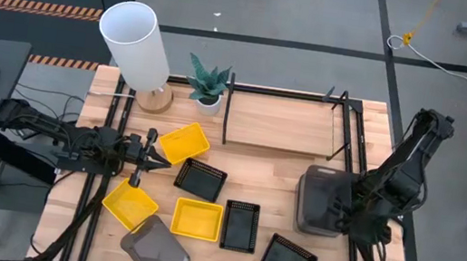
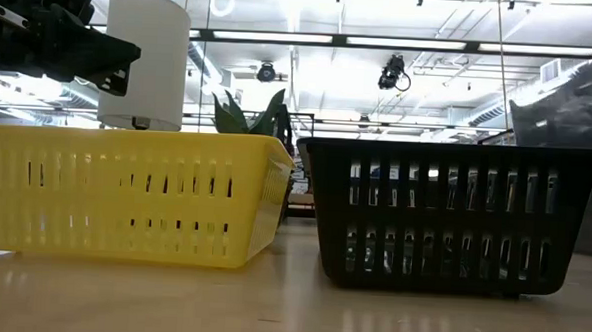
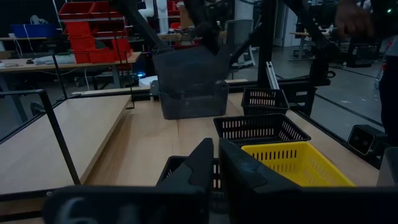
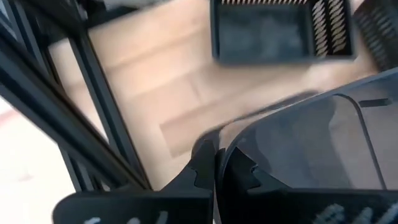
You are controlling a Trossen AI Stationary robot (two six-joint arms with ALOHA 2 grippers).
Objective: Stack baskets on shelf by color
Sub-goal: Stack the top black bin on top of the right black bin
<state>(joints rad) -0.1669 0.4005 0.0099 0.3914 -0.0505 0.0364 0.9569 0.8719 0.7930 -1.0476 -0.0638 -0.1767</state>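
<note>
1. The right gripper (image 1: 351,216) holds a grey basket (image 1: 322,201) by its rim, fingers pinched on the edge in the right wrist view. The basket is lifted, tilted, near 3 o'clock on the table (image 1: 274,168).
2. The step in hand looks like stacking this grey basket into another grey one on the table; the shelf (image 1: 285,124) stands at 12 o'clock with its board bare.
3. The next move calls for opening the right gripper to let the basket drop into the grey one beneath it.
4. The left gripper (image 1: 148,162) waits near 9 o'clock, fingers nearly together and empty, close to a yellow basket (image 1: 183,142) and a black basket (image 1: 200,179).
5. More yellow, black and grey baskets lie scattered from 5 to 8 o'clock.
6. The table is light wood; a white lamp (image 1: 138,48) and a potted plant (image 1: 209,84) stand at 11 o'clock. Beyond is a workshop with ceiling lights and red bins.
</note>
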